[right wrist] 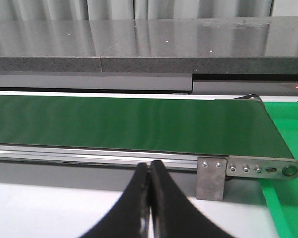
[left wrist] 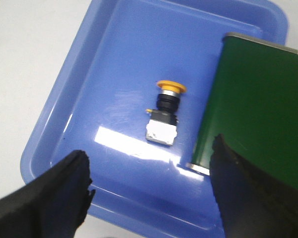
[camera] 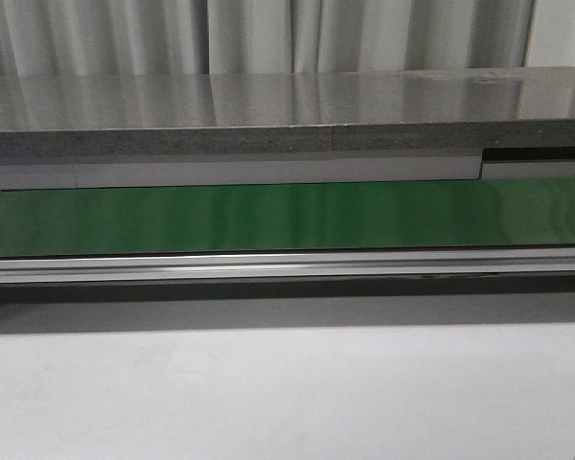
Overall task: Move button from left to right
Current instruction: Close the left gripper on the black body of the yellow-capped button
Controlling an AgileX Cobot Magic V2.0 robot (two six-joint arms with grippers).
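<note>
The button (left wrist: 165,113) lies on its side in a blue tray (left wrist: 64,99), yellow-orange cap pointing away from the fingers, black body and a pale base toward them. My left gripper (left wrist: 151,173) is open above the tray's near part, short of the button, with nothing between its fingers (left wrist: 64,183). My right gripper (right wrist: 149,171) is shut and empty, its tips together in front of the green conveyor belt (right wrist: 124,124). Neither gripper nor the button shows in the front view.
The end of the green belt (left wrist: 258,109) overhangs the tray beside the button. In the right wrist view the belt ends at a metal bracket (right wrist: 211,178), with a green surface (right wrist: 288,134) past it. The front view shows the belt (camera: 287,216), its rail and the white table (camera: 287,393).
</note>
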